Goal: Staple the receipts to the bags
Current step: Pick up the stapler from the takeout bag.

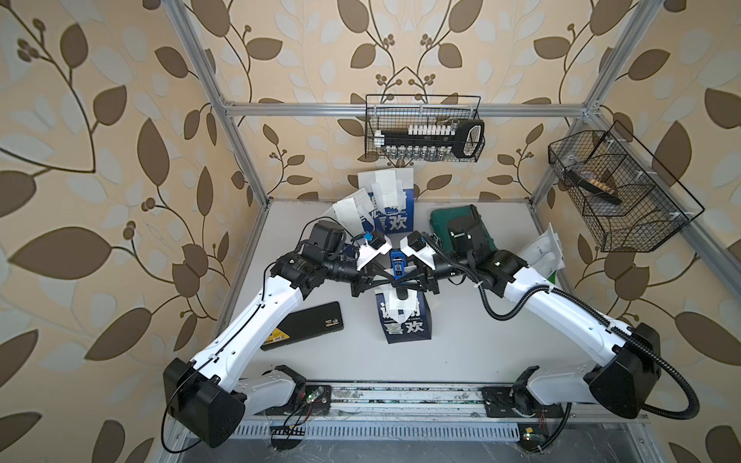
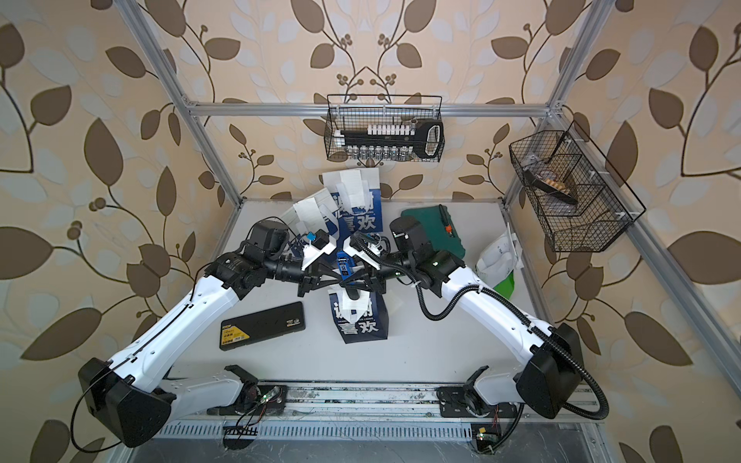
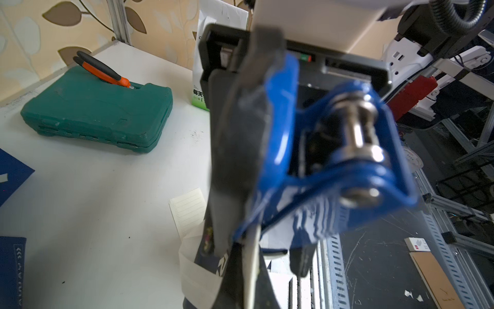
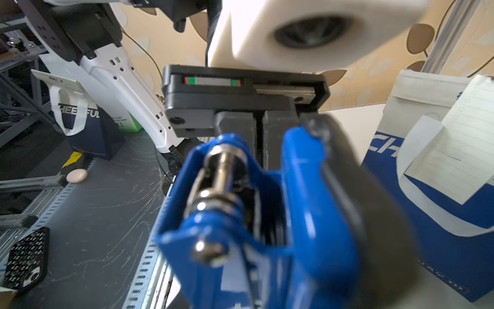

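Observation:
A small navy bag [image 1: 405, 324] with white characters is held upright mid-table, and a receipt [image 2: 353, 300] lies over its top edge. My left gripper [image 1: 387, 280] is shut on that edge and slip; they show as a thin white strip between its jaws [image 3: 248, 281]. The blue stapler [image 1: 397, 266] stands over the same spot. My right gripper [image 1: 409, 282] comes in from the opposite side with its jaws partly open round the stapler [image 4: 267, 214]. Two larger blue-and-white bags [image 1: 391, 216] lean at the back with receipts [image 1: 387, 186] on them. A white-and-green bag [image 1: 541, 256] stands at the right.
A loose lined slip [image 3: 187, 211] lies beside the navy bag. A green case [image 1: 457, 218] with orange-handled pliers [image 2: 445, 220] on it sits at the back right. A flat black case [image 1: 308, 324] lies front left. Two wire baskets [image 1: 425, 128] [image 1: 613, 188] hang on the frame.

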Available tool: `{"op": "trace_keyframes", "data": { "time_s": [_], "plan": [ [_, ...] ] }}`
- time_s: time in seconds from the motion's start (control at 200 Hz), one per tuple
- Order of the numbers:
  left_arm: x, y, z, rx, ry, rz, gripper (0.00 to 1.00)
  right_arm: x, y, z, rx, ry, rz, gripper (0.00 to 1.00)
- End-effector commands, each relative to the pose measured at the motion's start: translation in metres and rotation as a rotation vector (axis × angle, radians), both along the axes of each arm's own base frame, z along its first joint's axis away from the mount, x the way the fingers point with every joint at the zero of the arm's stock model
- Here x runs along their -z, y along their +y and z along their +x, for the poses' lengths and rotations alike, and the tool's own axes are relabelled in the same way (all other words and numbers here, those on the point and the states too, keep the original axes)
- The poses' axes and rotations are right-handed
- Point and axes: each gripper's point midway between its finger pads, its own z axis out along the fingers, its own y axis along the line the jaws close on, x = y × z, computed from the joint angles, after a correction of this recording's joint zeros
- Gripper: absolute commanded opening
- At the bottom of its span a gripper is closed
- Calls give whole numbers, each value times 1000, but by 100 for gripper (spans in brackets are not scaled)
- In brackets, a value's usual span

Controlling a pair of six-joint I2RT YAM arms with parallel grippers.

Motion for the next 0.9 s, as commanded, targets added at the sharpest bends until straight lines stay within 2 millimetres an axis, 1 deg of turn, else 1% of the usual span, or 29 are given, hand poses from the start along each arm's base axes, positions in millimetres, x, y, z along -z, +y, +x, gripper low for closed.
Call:
{"op": "trace_keyframes", "data": {
  "time_s": [0.0,0.065,0.115,0.16,0.255,0.325,0.385,0.455,0.59,0.675,0.74,0.805,0.865,0.895],
  "plan": [
    [-46,-6,12,-19,-239,-100,0,-12,-1,5,67,-48,17,54],
    [-47,-8,17,-47,-277,-101,0,-23,-5,19,163,-98,36,61],
    [-48,-10,18,-50,-288,-103,0,-32,-9,28,222,-128,55,63],
    [-48,-11,18,-48,-289,-105,0,-37,-11,31,246,-148,61,64],
    [-47,-15,20,-46,-289,-103,0,-41,-11,34,261,-155,66,64],
    [-46,-16,22,-57,-295,-102,0,-39,-12,39,291,-144,63,64],
    [-47,-16,25,-72,-308,-103,0,-39,-17,52,373,-142,61,64],
    [-49,-16,28,-93,-326,-105,0,-41,-28,70,506,-154,71,63],
    [-51,-17,32,-105,-342,-108,0,-43,-51,94,697,-187,55,51],
    [-50,-18,34,-109,-342,-108,0,-42,-58,99,746,-198,37,43],
    [-50,-19,35,-108,-340,-108,0,-41,-59,98,747,-199,32,34],
    [-48,-19,35,-106,-334,-105,0,-41,-57,97,738,-199,36,18],
    [-47,-20,36,-106,-334,-102,0,-41,-56,98,733,-196,38,6],
    [-47,-20,37,-110,-336,-100,0,-41,-55,98,728,-193,39,3]
  ]
}}
